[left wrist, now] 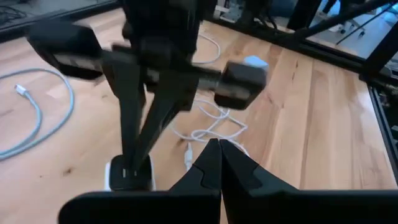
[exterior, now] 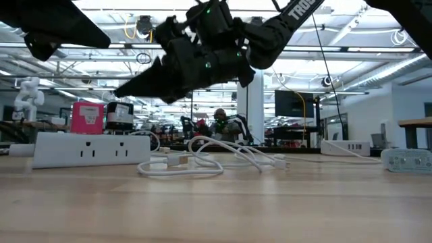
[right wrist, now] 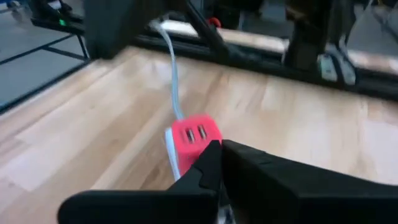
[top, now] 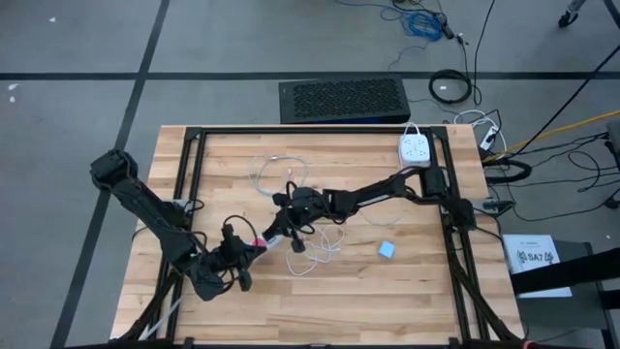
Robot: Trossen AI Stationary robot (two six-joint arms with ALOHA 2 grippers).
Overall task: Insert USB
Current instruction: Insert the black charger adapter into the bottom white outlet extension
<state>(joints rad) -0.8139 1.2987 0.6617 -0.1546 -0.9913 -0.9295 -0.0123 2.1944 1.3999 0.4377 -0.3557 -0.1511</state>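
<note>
Judging by the layout, the grab-the-plug step is in hand: the right pincer is pressed together above the white power strip, beside the pink USB block mid-tabletop, though what's pinched can't be told. The left pincer is closed just beside the block, so next the plug has to be lined up with those ports.

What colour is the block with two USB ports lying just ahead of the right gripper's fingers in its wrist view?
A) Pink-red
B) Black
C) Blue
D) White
A: the right wrist view shows a pink-red charger block with two USB ports, on the wooden table just past the right gripper.
</note>
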